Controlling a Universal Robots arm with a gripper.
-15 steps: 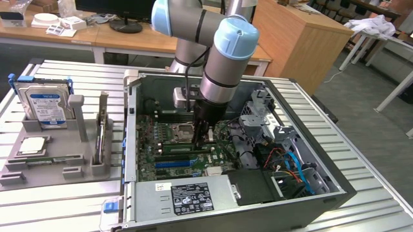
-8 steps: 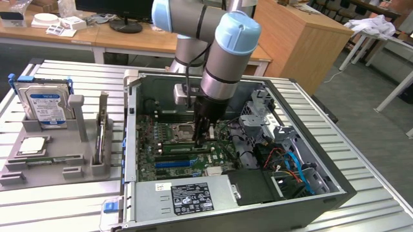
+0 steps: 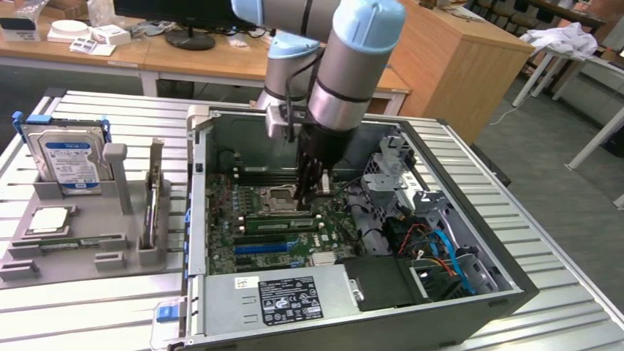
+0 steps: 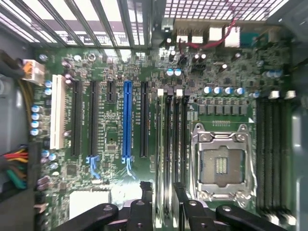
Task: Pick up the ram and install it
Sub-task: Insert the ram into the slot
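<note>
Case [image 3: 429,329], pincer [image 3: 317,186] inside, sits on slatted table [image 3: 98,314] near wooden desks [image 3: 195,62].

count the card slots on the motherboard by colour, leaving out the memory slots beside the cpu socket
white card slot: 1
blue card slot: 1
black card slots: 4, one of them short
total: 6

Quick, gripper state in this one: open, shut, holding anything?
Gripper: open, nothing between its fingers; it hangs over the motherboard's memory slots.
</note>
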